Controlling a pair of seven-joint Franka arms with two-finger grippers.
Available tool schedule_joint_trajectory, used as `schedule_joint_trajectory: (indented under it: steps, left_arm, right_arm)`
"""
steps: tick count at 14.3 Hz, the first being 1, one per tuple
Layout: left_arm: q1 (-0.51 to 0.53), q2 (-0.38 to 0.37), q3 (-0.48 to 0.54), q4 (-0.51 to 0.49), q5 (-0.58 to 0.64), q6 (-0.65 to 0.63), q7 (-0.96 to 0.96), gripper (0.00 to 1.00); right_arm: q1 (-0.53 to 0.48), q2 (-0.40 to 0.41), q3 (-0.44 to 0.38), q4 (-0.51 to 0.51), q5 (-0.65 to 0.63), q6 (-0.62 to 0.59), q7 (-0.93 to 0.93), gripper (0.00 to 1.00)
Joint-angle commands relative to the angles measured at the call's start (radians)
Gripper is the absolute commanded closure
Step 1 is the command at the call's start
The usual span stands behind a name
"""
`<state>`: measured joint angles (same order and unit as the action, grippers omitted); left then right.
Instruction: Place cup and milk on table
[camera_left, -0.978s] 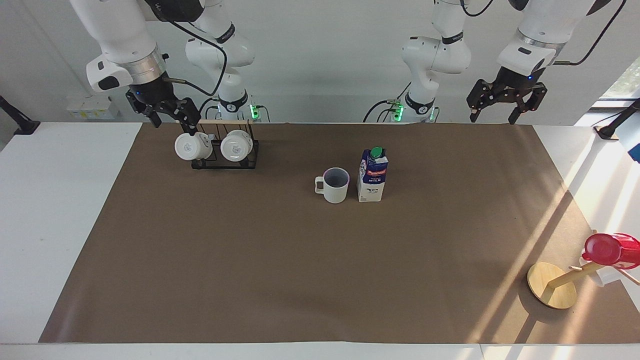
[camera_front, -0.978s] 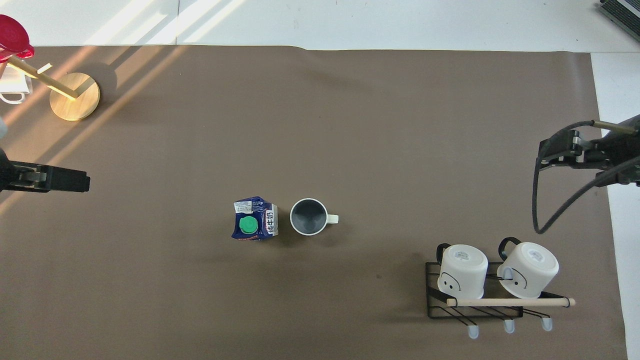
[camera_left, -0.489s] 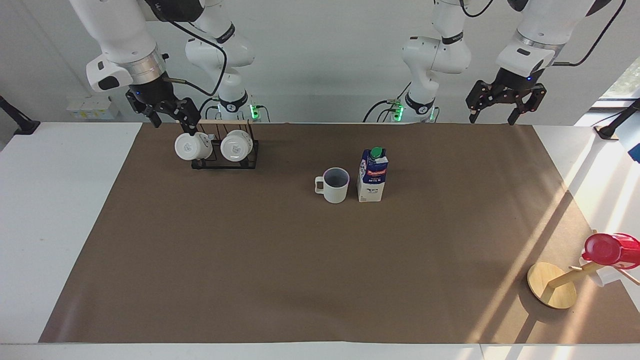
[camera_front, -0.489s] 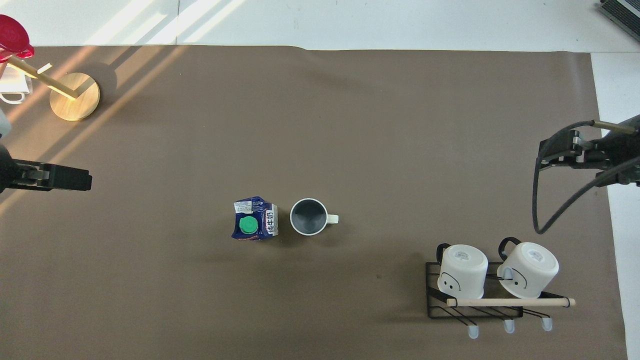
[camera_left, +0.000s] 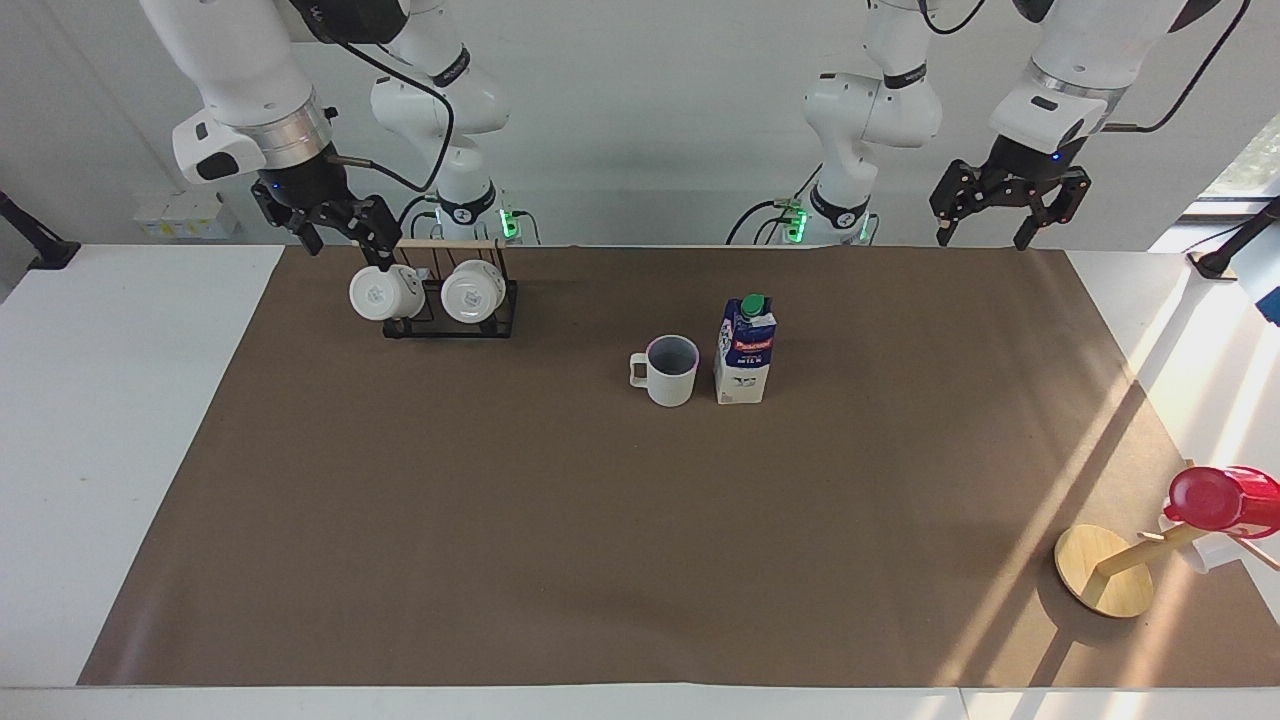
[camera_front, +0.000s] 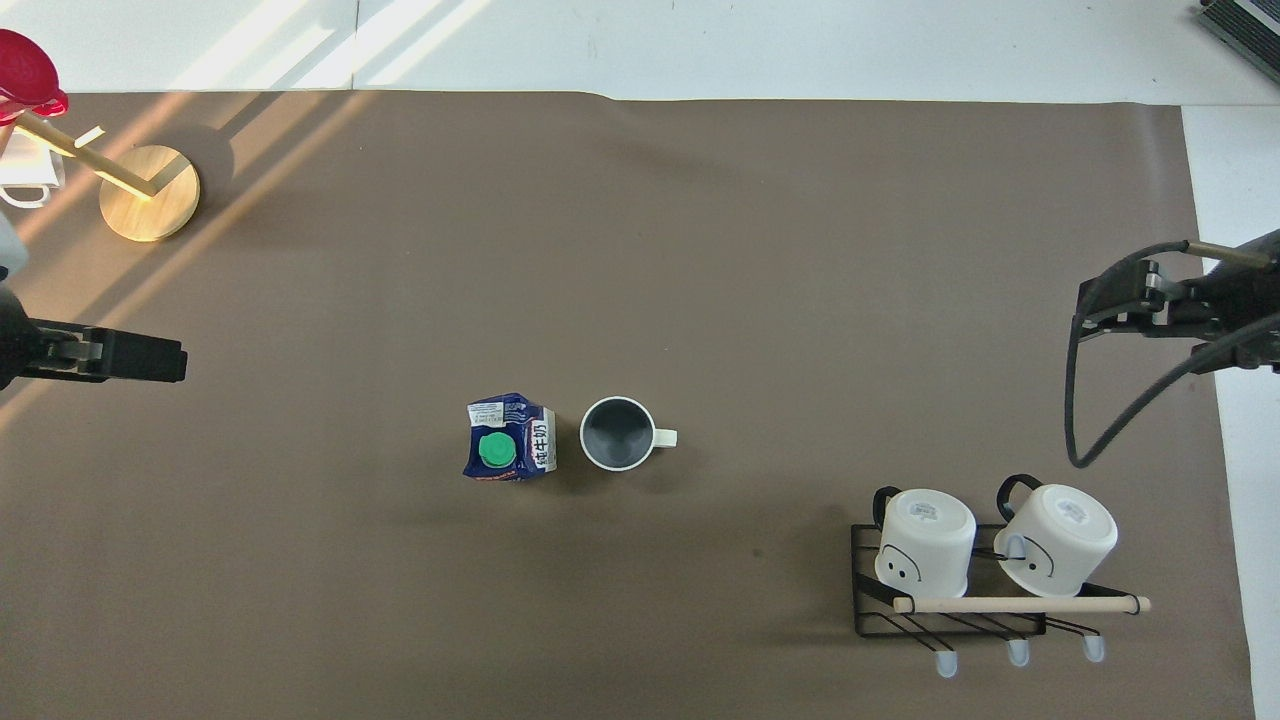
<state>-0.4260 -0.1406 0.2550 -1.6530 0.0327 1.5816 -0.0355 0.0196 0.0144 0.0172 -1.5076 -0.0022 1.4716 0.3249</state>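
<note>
The cream-white cup (camera_left: 671, 371) (camera_front: 618, 433) stands upright on the brown mat (camera_left: 600, 550) of the table (camera_left: 120, 450), near the middle, its handle toward the right arm's end. The milk carton (camera_left: 746, 352) (camera_front: 508, 438) stands upright beside it, toward the left arm's end, a small gap between them. My left gripper (camera_left: 982, 238) (camera_front: 170, 361) hangs open and empty in the air over the mat's edge at the left arm's end. My right gripper (camera_left: 350, 245) (camera_front: 1085, 305) hangs open and empty above the mat beside the mug rack.
A black wire rack (camera_left: 450, 325) (camera_front: 950, 625) holds two white mugs (camera_left: 378, 292) (camera_left: 472, 292) near the robots at the right arm's end. A wooden stand (camera_left: 1100, 575) (camera_front: 148, 190) carries a red cup (camera_left: 1215, 500) at the left arm's end, far from the robots.
My left gripper has stayed where it was. The right arm, the cup and the milk have not moved.
</note>
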Motion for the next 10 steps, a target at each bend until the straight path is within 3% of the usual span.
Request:
schedule_joint_trajectory:
  steps: [1,7,10]
  left_arm:
    - [0.073,0.018,-0.054,0.03,-0.016,-0.017,0.017,0.0]
    - [0.306,0.019,-0.284,0.033,-0.028,-0.018,0.017,0.0]
    - [0.372,0.021,-0.33,0.032,-0.03,-0.02,0.019,0.0]
  right_arm:
    - [-0.016,-0.019,0.009,-0.026,-0.001,0.023,-0.023,0.0]
    - [-0.007,-0.022,0.01,-0.029,-0.012,0.023,-0.021,0.0]
    - [-0.007,-0.024,0.01,-0.031,-0.012,0.023,-0.024,0.0]
